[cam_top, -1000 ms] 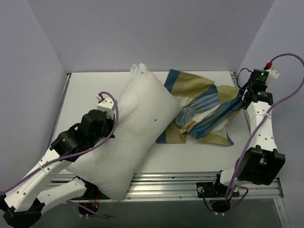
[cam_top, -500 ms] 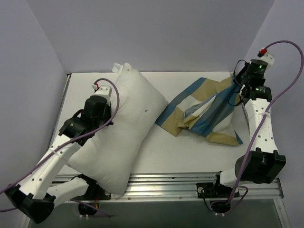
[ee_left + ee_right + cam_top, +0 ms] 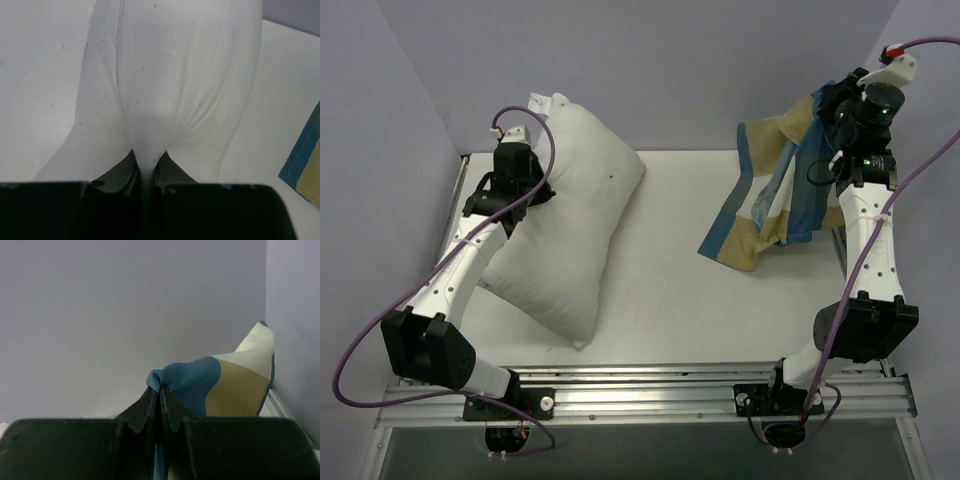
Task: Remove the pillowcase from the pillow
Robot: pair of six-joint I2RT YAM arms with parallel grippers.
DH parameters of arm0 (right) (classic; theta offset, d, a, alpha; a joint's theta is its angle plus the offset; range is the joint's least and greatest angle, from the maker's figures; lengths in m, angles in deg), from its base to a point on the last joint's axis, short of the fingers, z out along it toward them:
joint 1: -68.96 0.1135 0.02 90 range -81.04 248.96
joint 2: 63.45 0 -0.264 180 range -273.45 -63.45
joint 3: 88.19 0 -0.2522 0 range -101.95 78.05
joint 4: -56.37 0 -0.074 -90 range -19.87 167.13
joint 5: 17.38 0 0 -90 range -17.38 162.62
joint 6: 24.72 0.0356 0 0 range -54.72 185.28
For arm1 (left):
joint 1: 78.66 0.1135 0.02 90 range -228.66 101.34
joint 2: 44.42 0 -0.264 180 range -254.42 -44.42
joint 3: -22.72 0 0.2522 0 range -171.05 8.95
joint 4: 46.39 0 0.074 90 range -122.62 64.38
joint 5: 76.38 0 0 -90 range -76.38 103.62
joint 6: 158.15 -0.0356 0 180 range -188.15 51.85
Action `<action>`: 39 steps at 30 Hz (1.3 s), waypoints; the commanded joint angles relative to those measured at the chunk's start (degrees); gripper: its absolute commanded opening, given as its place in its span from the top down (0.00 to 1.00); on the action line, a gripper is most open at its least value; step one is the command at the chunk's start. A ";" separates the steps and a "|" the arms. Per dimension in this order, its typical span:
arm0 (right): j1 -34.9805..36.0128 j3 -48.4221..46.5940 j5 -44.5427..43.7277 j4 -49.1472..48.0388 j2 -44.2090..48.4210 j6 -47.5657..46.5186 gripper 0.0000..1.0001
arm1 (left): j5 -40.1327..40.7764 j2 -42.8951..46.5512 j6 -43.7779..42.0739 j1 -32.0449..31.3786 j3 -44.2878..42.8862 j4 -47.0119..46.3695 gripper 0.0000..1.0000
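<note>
Left claw: we see the left gripper (image 3: 517,192) (image 3: 147,169) at about 10 o'clock on the table (image 3: 670,290). Its fingers are pressed nearly together on a narrow fold of white cloth, so it is pinching the pillow.

Right claw: we find the right gripper (image 3: 827,106) (image 3: 160,394) raised at about 2 o'clock, by the back right corner. Its fingers are pressed together on a blue bunch of the pillowcase.

Pillow: the pillow (image 3: 570,215) (image 3: 175,75) is bare, plain white with a few tiny dark specks. We see it on the left half of the table, its length running roughly from 11 o'clock at the back wall to 7 o'clock near the front. From the left wrist it fills the upper middle, and its cloth narrows down into the grip.

Pillowcase: the pillowcase (image 3: 780,190) (image 3: 220,385) (image 3: 306,167) is fully off the pillow and well apart from it, at about 2 o'clock. It hangs from the right claw in blue, tan and white panels and spreads down toward 8 o'clock. We cannot tell whether its lowest corner touches the table.

Between them: we see bare white tabletop between pillow and pillowcase.

Cables: a purple cable (image 3: 360,345) loops along the left arm, and another follows the right arm.
</note>
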 commanded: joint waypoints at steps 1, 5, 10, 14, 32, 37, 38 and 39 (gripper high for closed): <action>1.65 -0.28 1.69 -12.59 -2.58 -1.68 1.00 | -1.57 1.70 3.00 1.31 -2.75 -12.11 0.82; 2.27 -0.45 -3.48 -13.76 -8.20 -3.88 1.00 | -2.89 2.05 3.26 2.37 -0.56 -13.26 0.59; 2.18 -2.21 -10.96 -4.98 -13.13 -3.71 0.86 | -2.37 6.08 2.21 2.63 1.91 -12.56 0.26; 2.09 -0.20 -9.56 -1.37 -13.75 -1.96 0.44 | -0.53 9.95 0.37 2.81 1.83 -7.39 0.09; 1.74 0.42 -12.10 21.83 18.05 -6.25 0.00 | 4.13 33.68 -12.47 2.99 -10.91 20.39 0.06; 1.74 3.76 -16.58 23.94 29.98 -9.59 0.00 | 6.94 39.04 -15.01 2.90 -15.49 25.39 0.06; 1.65 5.77 -16.77 23.86 31.76 -10.47 0.00 | 7.56 39.92 -15.19 2.90 -15.84 25.93 0.06; 1.74 6.83 -17.46 24.03 33.34 -11.09 0.00 | 8.87 40.72 -15.28 2.99 -16.10 26.63 0.06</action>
